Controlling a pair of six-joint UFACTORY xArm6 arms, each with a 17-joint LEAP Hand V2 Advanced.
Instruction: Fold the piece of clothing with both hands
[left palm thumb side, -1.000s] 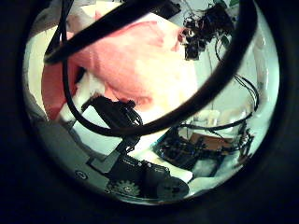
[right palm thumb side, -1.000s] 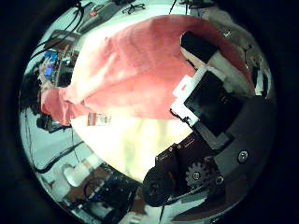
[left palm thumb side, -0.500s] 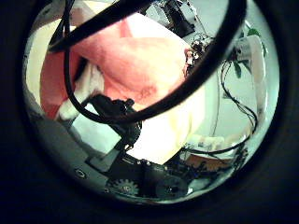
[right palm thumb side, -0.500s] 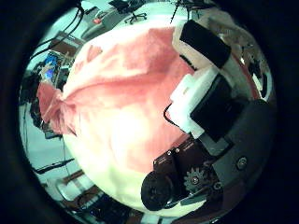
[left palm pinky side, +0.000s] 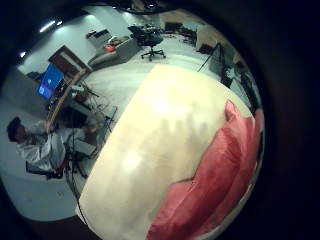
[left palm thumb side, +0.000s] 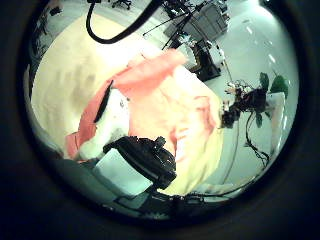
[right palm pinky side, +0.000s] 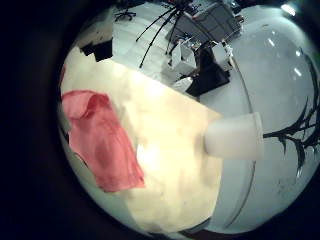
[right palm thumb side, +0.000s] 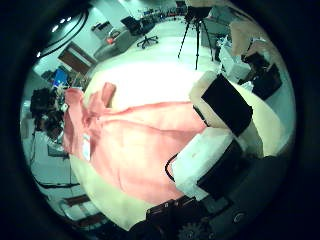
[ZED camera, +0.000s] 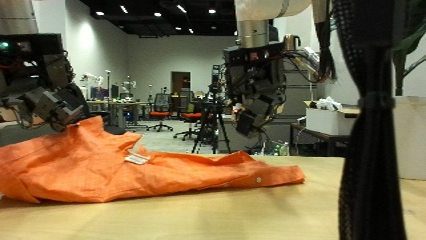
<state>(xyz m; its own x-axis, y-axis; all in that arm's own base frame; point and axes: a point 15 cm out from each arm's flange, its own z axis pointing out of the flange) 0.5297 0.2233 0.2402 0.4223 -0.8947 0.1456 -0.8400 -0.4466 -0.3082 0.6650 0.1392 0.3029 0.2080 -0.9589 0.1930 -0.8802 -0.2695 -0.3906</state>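
An orange garment (ZED camera: 120, 165) with a white label (ZED camera: 136, 158) lies crumpled on the pale table (ZED camera: 266, 215), one sleeve stretched out toward the right hand's side. My left hand (ZED camera: 47, 85) is low at the garment's raised end, its curled fingers (left palm thumb side: 112, 105) against a lifted fold of cloth (left palm thumb side: 150, 85). My right hand (ZED camera: 253, 90) hangs well above the sleeve end, fingers relaxed and holding nothing. From the right palm, the whole garment (right palm thumb side: 130, 130) shows spread out below. It appears smaller in the right palm's little finger side view.
Beyond the table's far edge stand a tripod (ZED camera: 207, 125) and a white box (ZED camera: 326, 118) on another surface. Bare tabletop (right palm pinky side: 170, 120) stretches beside the garment on the right hand's side. Office chairs and desks are farther back.
Both palm views have pulled back from the cloth, so both hands have risen. The right hand, close over the garment before, now has it far below and holds none of it.
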